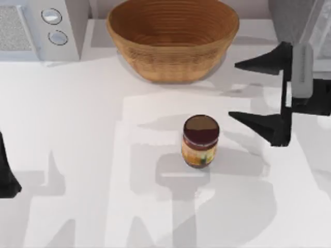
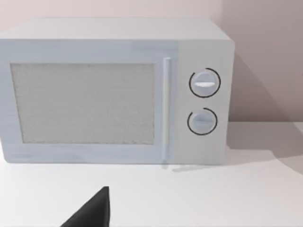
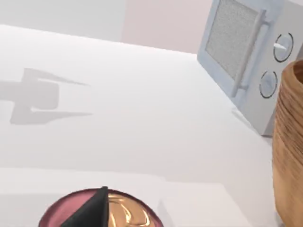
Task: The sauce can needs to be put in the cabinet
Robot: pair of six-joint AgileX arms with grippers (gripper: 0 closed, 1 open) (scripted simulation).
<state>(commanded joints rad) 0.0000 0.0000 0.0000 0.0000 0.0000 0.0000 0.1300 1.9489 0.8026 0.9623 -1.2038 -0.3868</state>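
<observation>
One can (image 1: 200, 140) stands upright just right of the top view's centre, on the white table (image 1: 72, 129), with bare surface on all sides of it. The right gripper (image 1: 231, 91) hangs at the right of the frame, its two dark fingers (image 1: 261, 125) spread wide and pointing left; the lower finger's tip is near the can's upper right but apart from it. In the right wrist view the can's glossy maroon top (image 3: 124, 212) sits at the bottom edge, with one fingertip (image 3: 94, 206) across it. One basket (image 1: 172, 37) fills the upper middle, well apart from the can, and open table lies between them. One microwave (image 1: 36, 28) occupies the upper left corner, with two dials (image 2: 204, 83). The left gripper (image 1: 6, 173) is parked at the left edge; I cannot tell how its fingers stand.
</observation>
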